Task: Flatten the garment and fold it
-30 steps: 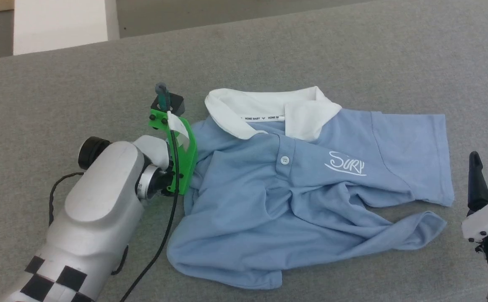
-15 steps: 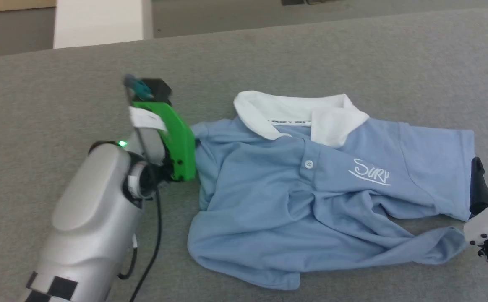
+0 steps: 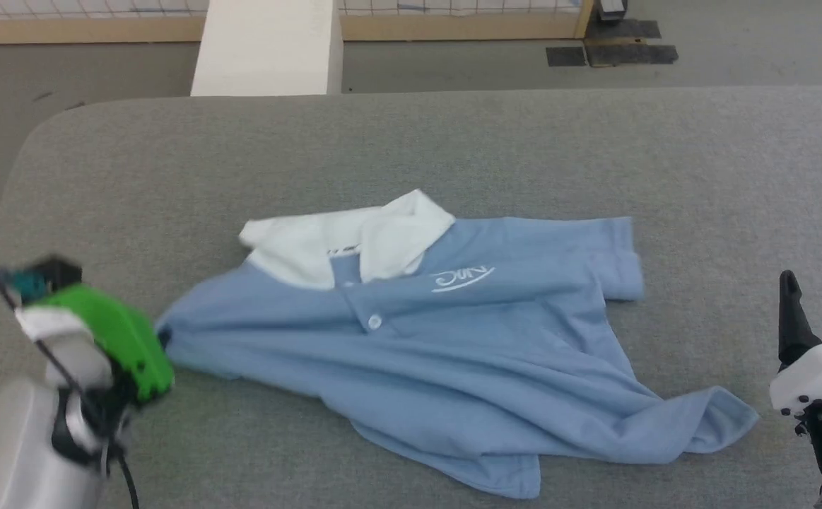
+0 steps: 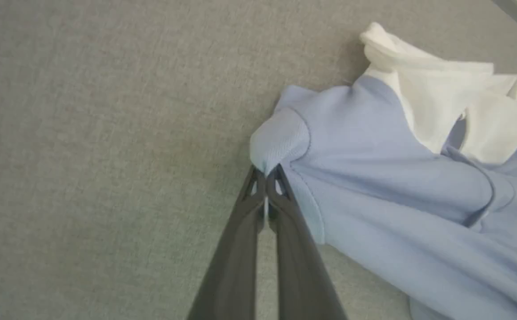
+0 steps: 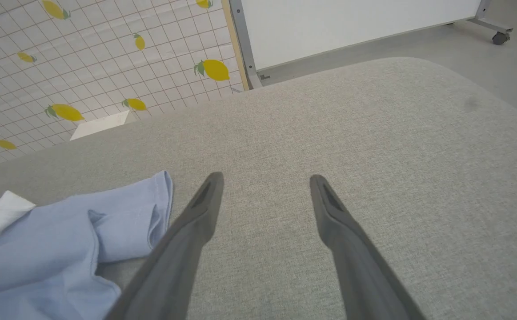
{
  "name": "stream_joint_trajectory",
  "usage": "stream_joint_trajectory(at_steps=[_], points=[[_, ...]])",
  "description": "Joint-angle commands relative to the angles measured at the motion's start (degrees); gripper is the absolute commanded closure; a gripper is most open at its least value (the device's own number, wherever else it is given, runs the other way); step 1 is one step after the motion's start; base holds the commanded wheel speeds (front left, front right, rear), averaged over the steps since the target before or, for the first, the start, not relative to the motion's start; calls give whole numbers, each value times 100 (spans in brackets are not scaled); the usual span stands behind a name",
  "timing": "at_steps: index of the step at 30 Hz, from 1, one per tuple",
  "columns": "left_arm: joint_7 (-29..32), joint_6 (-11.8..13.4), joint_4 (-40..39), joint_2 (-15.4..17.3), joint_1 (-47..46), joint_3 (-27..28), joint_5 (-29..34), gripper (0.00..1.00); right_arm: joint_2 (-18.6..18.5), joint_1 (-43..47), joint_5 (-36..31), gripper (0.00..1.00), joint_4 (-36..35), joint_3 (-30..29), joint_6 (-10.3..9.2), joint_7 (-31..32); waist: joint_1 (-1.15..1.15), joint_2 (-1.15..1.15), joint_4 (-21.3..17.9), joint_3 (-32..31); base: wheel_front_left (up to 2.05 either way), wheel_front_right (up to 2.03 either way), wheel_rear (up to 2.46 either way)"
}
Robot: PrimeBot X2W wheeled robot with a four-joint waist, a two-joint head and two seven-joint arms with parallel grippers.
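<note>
A second ago the left fingers [image 4: 258, 192] stood apart at the edge of the shirt [image 3: 453, 353]. Now we see them shut tight on its near sleeve [image 4: 280, 140], with a fold of blue knit pinched between the tips. That side of the shirt was bunched up before. It is now drawn out long towards the left fingers, with creases running from the held sleeve across the body. The head camera has also swung, so we do not take the shirt's whole shift in that view as real movement.

We judge that flattening has begun from this side and folding has not started. The shirt lies front up on the grey desk [image 3: 453, 141], between the two arms. Its white collar [image 3: 340, 240] is rumpled on the side away from the robot, and the button [image 3: 374, 323] and logo [image 3: 460, 277] show.

The right fingers [image 3: 792, 318] are spread wide and hold nothing, and they have kept that spread through the last second. They hover over bare desk, apart from the shirt's other sleeve [image 3: 615, 254].

What stands in the way is the shirt itself. The hem corner [image 3: 721, 424] on the side of the right fingers is curled over, and diagonal wrinkles cross the lower body. A one-sided pull will likely drag the shirt rather than smooth it, so we think the right fingers must take hold on their side.

Nothing else lies on the desk around the shirt. Beyond the shirt, past the desk's far edge, are a white block [image 3: 269, 49] and dark mats [image 3: 608, 53] on the floor.
</note>
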Motion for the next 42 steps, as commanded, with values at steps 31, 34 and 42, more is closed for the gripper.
stream_joint_trajectory(at_steps=[31, 34, 42], points=[[-5139, -1311, -546, -454, 1421, 1078, 1147, 0, 1, -209, -264, 0, -105, 560, 19, 769, 0, 27, 224, 4, 0, 0, 0], [-5221, -1346, -555, -481, 1319, 1152, 1182, 0, -1, -631, -462, 0, -67, 758, 19, 1201, 0, 27, 206, 242, 0, 0, 0], [-5290, -1498, -657, -475, 978, 1249, 1292, 0, -213, -2094, -1066, 0, 418, 1232, 19, 2664, 0, 27, 321, 888, 0, 0, 0]])
